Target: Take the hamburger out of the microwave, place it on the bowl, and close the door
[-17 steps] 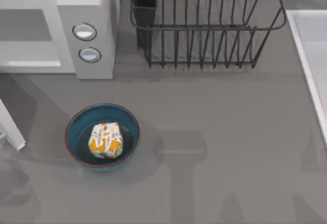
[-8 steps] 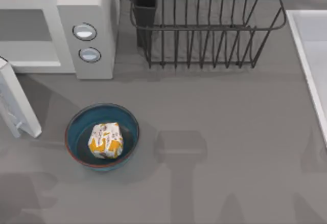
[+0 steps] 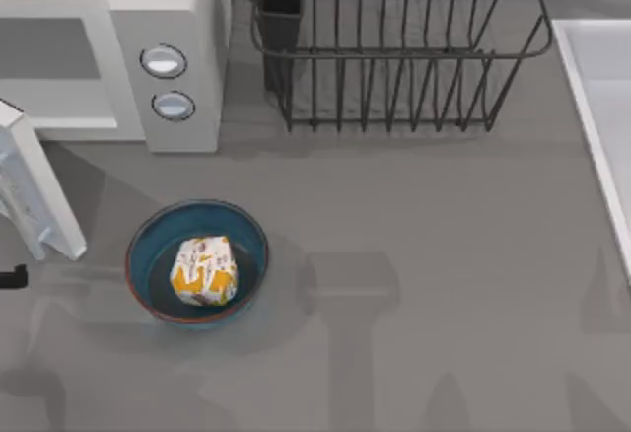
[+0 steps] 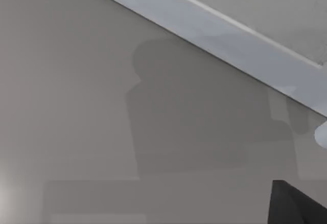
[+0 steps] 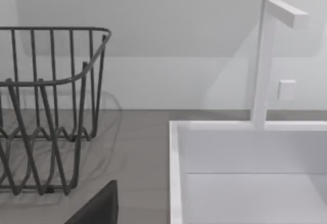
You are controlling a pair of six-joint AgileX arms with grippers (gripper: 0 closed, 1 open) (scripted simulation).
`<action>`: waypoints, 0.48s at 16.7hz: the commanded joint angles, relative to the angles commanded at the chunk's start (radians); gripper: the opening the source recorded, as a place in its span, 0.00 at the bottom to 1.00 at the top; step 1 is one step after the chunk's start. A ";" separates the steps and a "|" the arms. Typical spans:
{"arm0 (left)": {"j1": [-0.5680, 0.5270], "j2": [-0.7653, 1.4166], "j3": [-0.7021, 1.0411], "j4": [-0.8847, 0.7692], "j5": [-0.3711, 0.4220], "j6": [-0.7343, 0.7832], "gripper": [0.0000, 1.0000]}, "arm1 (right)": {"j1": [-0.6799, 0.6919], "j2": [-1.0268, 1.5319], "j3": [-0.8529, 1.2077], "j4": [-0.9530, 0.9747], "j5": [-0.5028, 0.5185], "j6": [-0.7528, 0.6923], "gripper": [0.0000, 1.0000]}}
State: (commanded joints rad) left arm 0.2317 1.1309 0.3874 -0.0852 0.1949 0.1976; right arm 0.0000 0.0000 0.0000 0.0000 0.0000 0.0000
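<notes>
Sitting in the round blue bowl with the thin reddish-brown rim (image 3: 197, 263), the small hamburger bundle wrapped in white paper with orange-yellow print (image 3: 204, 270) is what you should look at first. From the top view it rests in the bowl's darker inside, near the middle, well inside the rim. It is roundish, so you cannot call a clear long axis or heading for it.

You will find the bowl on the grey table (image 3: 424, 225), on the near-left part, nearer than the large white boxy microwave (image 3: 173, 47) with its two round silver knobs (image 3: 164, 60), which stands at the far left. The flat white microwave door (image 3: 35, 187) stands ajar: its long edge runs slanting from the microwave's front out toward the near side, and its free end lies just left of the bowl, apart from it.

At the left edge, just nearer than the door's free end, you can see a small dark piece of the left gripper (image 3: 12, 276); you cannot tell whether its fingers are spread or clenched, nor whether it touches the door. A dark corner of a finger (image 4: 296, 206) shows in the left wrist view, over pale surface.

A black wire dish rack (image 3: 394, 47) stands far centre-right, and a white sink basin (image 5: 245, 168) lies right of it.
</notes>
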 joint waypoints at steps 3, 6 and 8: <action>-0.126 -0.057 -0.035 0.006 -0.092 -0.105 0.00 | 0.000 0.000 0.000 0.000 0.000 0.000 1.00; -0.158 -0.076 -0.046 0.008 -0.120 -0.136 0.00 | 0.000 0.000 0.000 0.000 0.000 0.000 1.00; -0.158 -0.076 -0.046 0.008 -0.120 -0.136 0.00 | 0.000 0.000 0.000 0.000 0.000 0.000 1.00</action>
State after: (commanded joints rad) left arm 0.0739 1.0550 0.3415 -0.0774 0.0744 0.0619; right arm 0.0000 0.0000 0.0000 0.0000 0.0000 0.0000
